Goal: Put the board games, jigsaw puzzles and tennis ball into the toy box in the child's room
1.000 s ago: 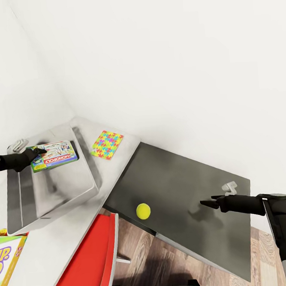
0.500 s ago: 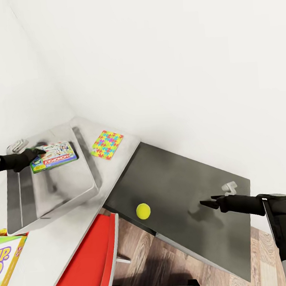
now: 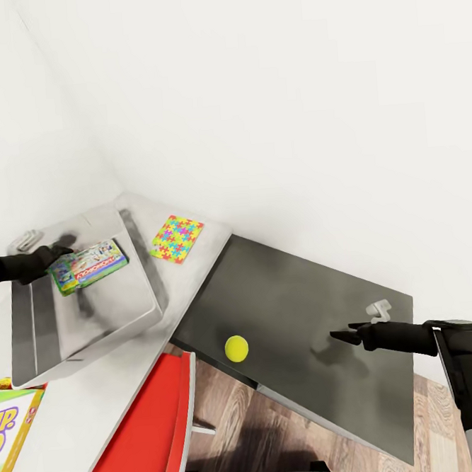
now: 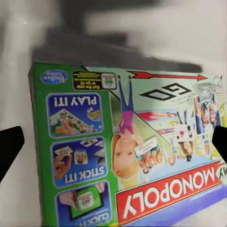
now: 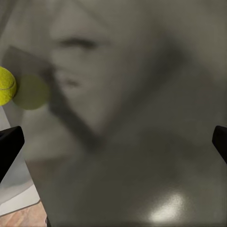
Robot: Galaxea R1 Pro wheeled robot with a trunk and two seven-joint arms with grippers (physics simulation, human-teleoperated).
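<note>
The Monopoly board game [image 3: 88,265] [image 4: 132,156] lies tilted inside the grey toy box [image 3: 94,325] on the light table, apart from my fingers. My left gripper [image 3: 58,252] [image 4: 113,146] hovers open just beside the game's near end. A colourful jigsaw puzzle [image 3: 176,238] lies flat on the table beside the toy box. The yellow tennis ball [image 3: 236,348] [image 5: 5,85] rests near the edge of the dark table [image 3: 298,309]. My right gripper [image 3: 341,335] [image 5: 113,144] hangs open above the dark table, to the right of the ball, holding nothing.
Another board game [image 3: 11,430] with a yellow and green cover pokes in at the lower left on the light table [image 3: 93,410]. A red piece of furniture [image 3: 149,441] stands below the table edge over the wooden floor [image 3: 229,421]. White walls close in behind.
The Monopoly box has left my left gripper's fingers and dropped lower and more tilted into the toy box. The left gripper drew back slightly. The right arm stayed still.
</note>
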